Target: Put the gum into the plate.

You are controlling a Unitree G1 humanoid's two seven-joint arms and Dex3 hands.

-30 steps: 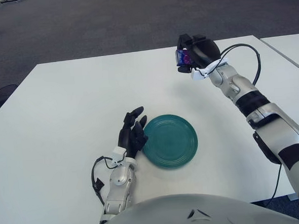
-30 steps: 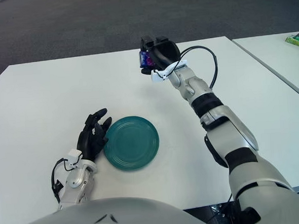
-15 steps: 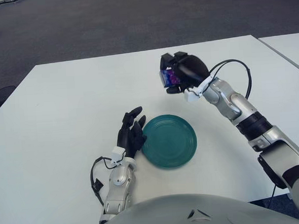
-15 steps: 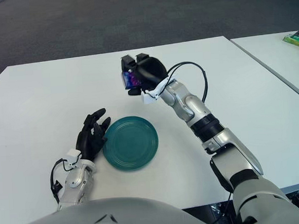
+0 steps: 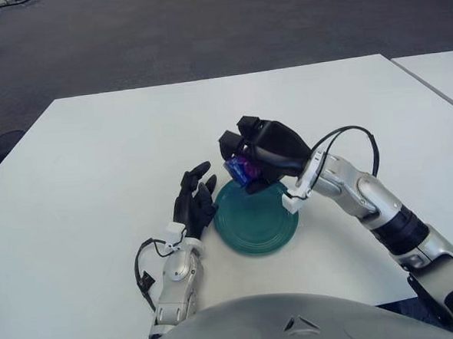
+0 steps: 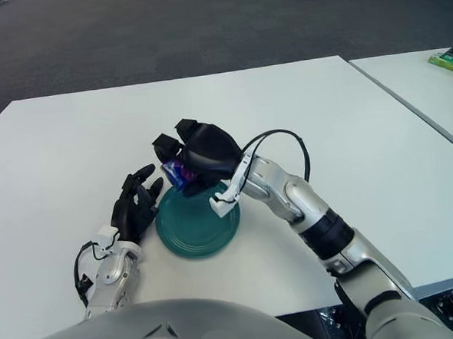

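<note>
My right hand [image 5: 245, 159] is shut on the gum [image 5: 244, 170], a small blue and purple pack, and holds it just above the far left part of the teal plate [image 5: 261, 229]. The plate lies on the white table near its front edge. The same hand and pack show in the right eye view [image 6: 182, 172]. My left hand [image 5: 195, 198] rests on the table against the plate's left rim, fingers spread and empty.
The white table [image 5: 103, 162] spreads wide to the left and back. A second white table [image 6: 421, 88] stands to the right across a narrow gap, with a green object [image 6: 452, 60] on its far edge. Dark carpet lies beyond.
My right hand has carried the gum from the far right of the table down and toward me, to just over the plate. The left hand has stayed put.
</note>
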